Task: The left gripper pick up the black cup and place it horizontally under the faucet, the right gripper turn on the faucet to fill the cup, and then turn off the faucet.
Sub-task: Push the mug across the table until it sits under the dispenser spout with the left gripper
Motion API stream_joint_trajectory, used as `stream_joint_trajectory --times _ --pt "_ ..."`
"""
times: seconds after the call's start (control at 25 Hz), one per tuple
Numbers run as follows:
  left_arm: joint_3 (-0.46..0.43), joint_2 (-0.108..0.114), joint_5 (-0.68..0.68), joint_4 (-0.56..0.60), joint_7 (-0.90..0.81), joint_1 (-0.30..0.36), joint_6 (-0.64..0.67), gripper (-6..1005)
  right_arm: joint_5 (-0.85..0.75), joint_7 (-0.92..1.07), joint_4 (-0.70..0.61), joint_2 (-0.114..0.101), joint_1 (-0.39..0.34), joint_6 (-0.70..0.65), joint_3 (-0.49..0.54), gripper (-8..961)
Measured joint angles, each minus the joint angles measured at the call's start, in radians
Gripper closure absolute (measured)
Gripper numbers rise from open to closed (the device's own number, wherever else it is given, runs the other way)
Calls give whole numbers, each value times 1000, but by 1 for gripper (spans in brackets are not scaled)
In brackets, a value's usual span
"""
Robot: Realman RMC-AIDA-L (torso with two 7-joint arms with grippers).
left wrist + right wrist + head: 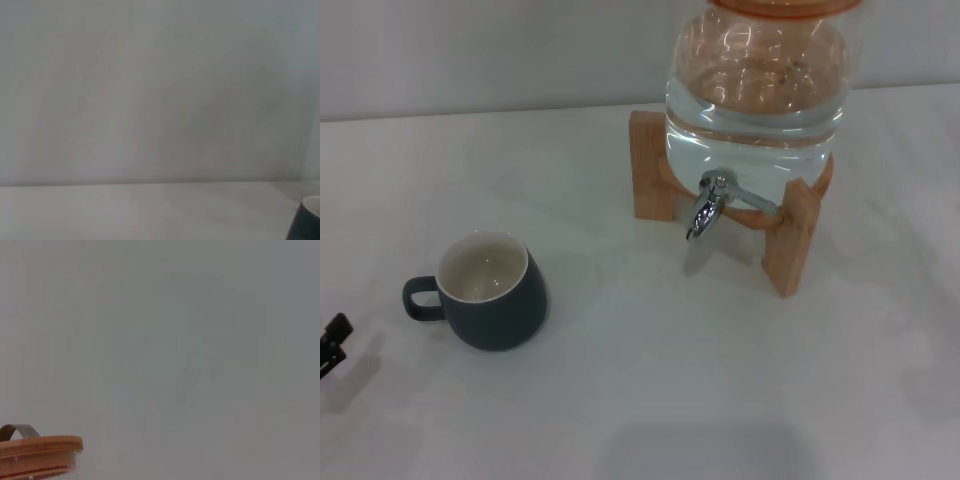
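Note:
The black cup [492,290] stands upright on the white table [650,380] at the left. Its cream inside faces up and its loop handle points left. A sliver of it also shows in the left wrist view [306,224]. The faucet [710,205] is a chrome tap on the front of the clear glass water jar [755,90], which sits on a wooden stand [790,240] at the back right. Nothing stands under the spout. My left gripper [332,340] only peeks in at the left edge, left of the cup's handle and apart from it. My right gripper is out of view.
The jar holds water and has an orange-brown lid, whose wooden rim shows in the right wrist view [40,446]. A pale wall runs behind the table.

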Motion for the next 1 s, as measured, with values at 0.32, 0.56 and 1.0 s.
stream_joint_trajectory --times 0.32,0.56,1.0 --pt "1 -5 60 -30 2 -47 41 165 -4 0 0 3 0 1 -1 125" --pt "1 -5 81 -52 2 -78 78 171 -5 0 0 5 -4 1 -2 126" --pt "1 -5 108 -80 -4 -139 141 183 -5 0 0 7 -7 1 -1 125"
